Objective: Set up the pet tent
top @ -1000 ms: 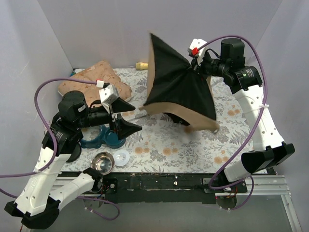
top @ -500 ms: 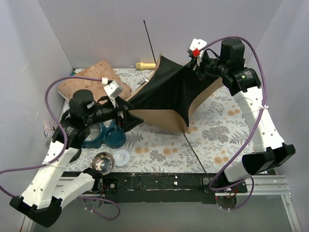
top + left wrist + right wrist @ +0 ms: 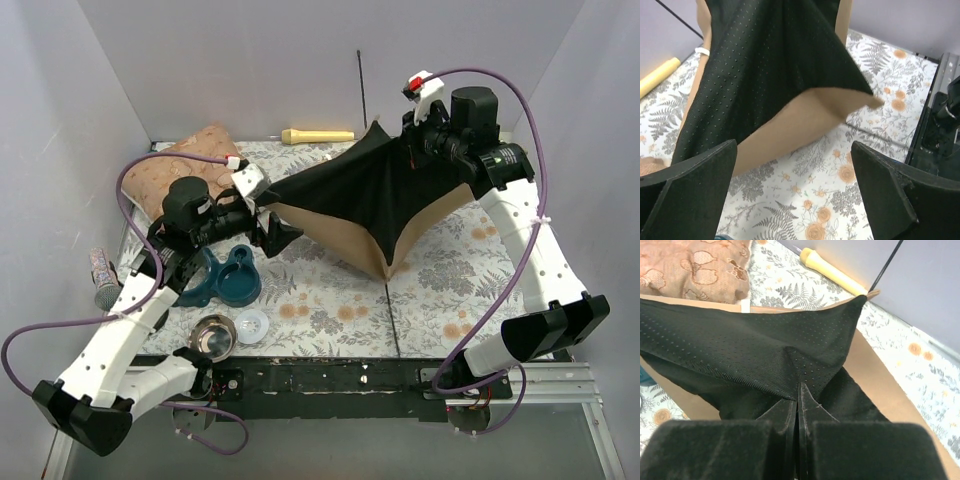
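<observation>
Pet tent (image 3: 370,205) hangs partly lifted over the back right of the bench (image 3: 330,300), a floral cloth covering the surface. Its black mesh side faces up and its tan fabric shows along the lower edges, with one tan corner hanging above the cloth near the middle. The right tool (image 3: 799,390) is pinched together on a fold of the black mesh and holds the tent's high end off the bench. A thin black pole (image 3: 360,90) stands up from the tent near that grip. The left tool (image 3: 792,145) is spread wide, holding nothing, just beside the tent's left tip; whether it touches the fabric cannot be told. A patterned cushion (image 3: 190,165) lies at the back left, a yellow cylinder (image 3: 318,135) along the back wall, and a teal double bowl (image 3: 225,280) and a steel bowl (image 3: 212,335) sit near the front left.
</observation>
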{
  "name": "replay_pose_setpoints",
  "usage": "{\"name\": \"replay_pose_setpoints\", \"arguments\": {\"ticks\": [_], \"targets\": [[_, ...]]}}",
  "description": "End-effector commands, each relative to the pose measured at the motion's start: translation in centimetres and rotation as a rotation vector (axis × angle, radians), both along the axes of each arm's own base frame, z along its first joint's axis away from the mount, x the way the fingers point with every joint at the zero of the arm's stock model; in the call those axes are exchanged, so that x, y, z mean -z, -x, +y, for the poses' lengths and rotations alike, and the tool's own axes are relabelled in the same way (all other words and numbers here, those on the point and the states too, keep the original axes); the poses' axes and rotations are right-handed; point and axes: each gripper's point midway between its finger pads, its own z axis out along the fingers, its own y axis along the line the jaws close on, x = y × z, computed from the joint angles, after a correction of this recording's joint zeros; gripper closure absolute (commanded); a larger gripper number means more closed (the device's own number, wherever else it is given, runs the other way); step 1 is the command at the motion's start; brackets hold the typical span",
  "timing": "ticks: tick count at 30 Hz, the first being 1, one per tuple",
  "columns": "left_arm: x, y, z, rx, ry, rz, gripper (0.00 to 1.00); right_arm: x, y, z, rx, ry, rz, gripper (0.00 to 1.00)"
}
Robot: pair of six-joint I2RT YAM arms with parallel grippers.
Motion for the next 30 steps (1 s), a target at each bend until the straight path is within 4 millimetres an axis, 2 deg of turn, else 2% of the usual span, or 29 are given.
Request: {"name": "replay_pose_setpoints", "arguments": {"ticks": [1, 3, 7, 14, 22, 25, 30], "targets": [[-4.5, 1.2, 0.2, -0.016, 0.132, -0.04, 0.02, -5.4, -0.2, -1.5, 0.161, -0.146, -0.106, 0.99], [-3.8, 2.6, 0.0, 0.025, 0.153, -0.002, 0.03, -6.5, -1.0, -2.0, 0.218, -0.175, -0.122, 0.99], [-1.8, 4.0, -0.4, 0.067, 0.203, 0.062, 0.08, -8.6, -1.2, -1.4, 0.224, -0.266, -0.113, 0.99], [0.8, 4.4, -1.4, 0.169, 0.178, 0.037, 0.15, -7.9, 0.0, -0.9, 0.206, -0.311, -0.065, 0.99], [3.7, 1.0, -3.1, 0.145, 0.2, 0.084, 0.26, -7.9, 1.5, -0.2, 0.182, -0.415, -0.014, 0.99], [4.5, -0.9, -2.5, 0.051, 0.202, 0.066, 0.31, -7.7, 1.8, -0.4, 0.182, -0.408, -0.024, 0.99], [3.6, -2.0, -0.4, 0.007, 0.175, -0.044, 0.34, -7.8, 2.3, -0.4, 0.153, -0.39, -0.049, 0.99]]}}
